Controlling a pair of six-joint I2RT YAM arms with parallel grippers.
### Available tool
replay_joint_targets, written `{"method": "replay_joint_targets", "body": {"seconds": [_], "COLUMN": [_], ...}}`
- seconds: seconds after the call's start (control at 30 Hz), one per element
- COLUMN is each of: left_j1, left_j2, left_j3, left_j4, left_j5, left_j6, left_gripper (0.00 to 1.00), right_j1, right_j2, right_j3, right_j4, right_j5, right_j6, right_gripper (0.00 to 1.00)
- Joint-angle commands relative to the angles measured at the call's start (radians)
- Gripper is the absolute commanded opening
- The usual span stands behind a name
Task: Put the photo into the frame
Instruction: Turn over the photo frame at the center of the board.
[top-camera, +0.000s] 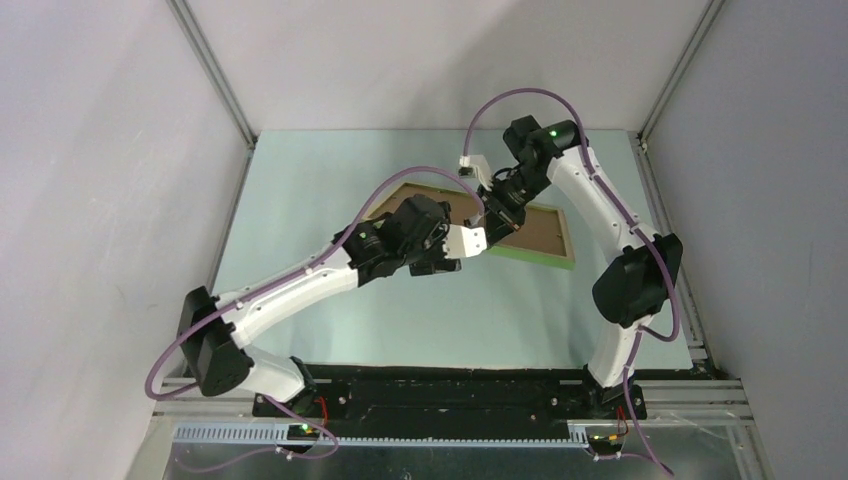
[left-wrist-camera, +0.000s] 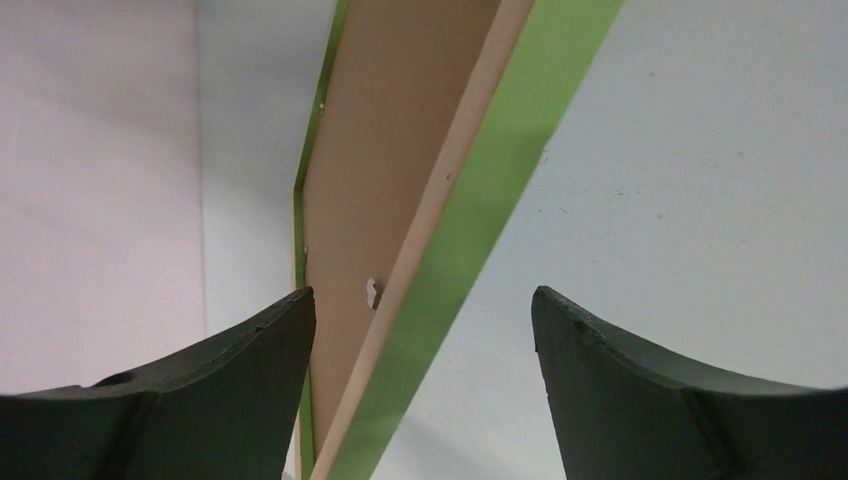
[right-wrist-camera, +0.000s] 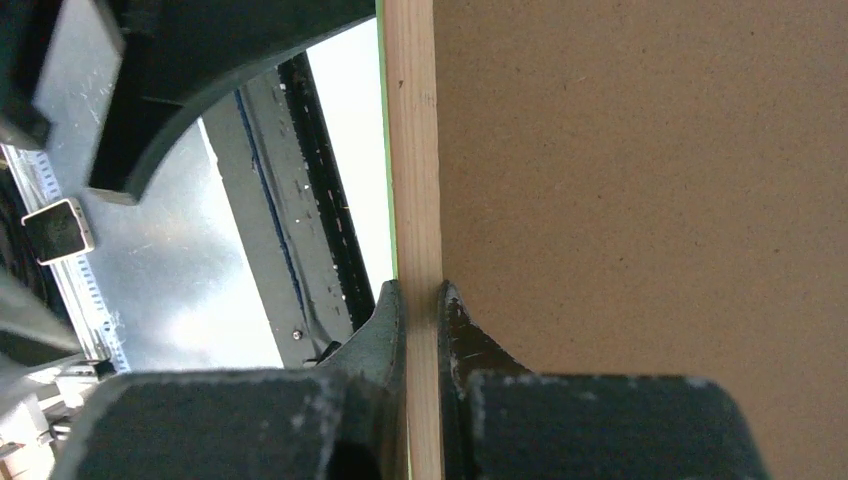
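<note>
Right wrist view showed the right gripper (right-wrist-camera: 420, 290) with its jaws pressed together on the light wood rail of the frame (right-wrist-camera: 410, 150). One finger sat on each face of the rail with no gap showing. Touching the rail on its inner side was the brown board back of the photo (right-wrist-camera: 650, 200), seated inside the frame and filling that side of the view. On the rail's outer side a thin green line edged the wood. Beyond it lay a strip of pale table and the dark base rail (right-wrist-camera: 310, 200).

Through the left wrist camera, the left gripper (left-wrist-camera: 422, 295) stood with its jaws wide apart and nothing clamped between them. Past the fingertips, the frame's thin wood edge and broad green band ran away from the gap, with the brown board on their left. Whether either tip touched the frame could not be told.

From above, the frame was held over the middle of the table (top-camera: 290, 200), board side up, with the green band along its near edge. The left gripper was at the frame's near left part, and the right gripper reached onto it from the far side. Open table lay nearer than the frame, to its left and beyond it up to the walls. The frame was raised off the table.
</note>
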Motion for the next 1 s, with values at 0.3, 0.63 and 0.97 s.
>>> {"method": "replay_joint_targets", "body": {"seconds": [0.3,0.63,0.97], "left_j1": [-0.007,-0.007,-0.007], "left_j2": [0.032,0.061,0.06], "left_j3": [0.032,0.032,0.05], "left_j4": [0.034,0.032,0.022], "left_j5": [-0.075,-0.069,-0.065], "left_j6": [0.063,0.065,0.045], "left_gripper": [0.56,0.34,0.0], "right_j1": [-0.04,-0.052,-0.073], "right_j2": [-0.025,-0.036,-0.069], "right_j3": [0.068,0.066,0.046], "right_j4": [-0.081,-0.077,-0.04], "right_j5": [-0.043,-0.045,-0.03], "right_j6": [-0.028,-0.022,0.014], "right_gripper": [0.0,0.0,0.06]}}
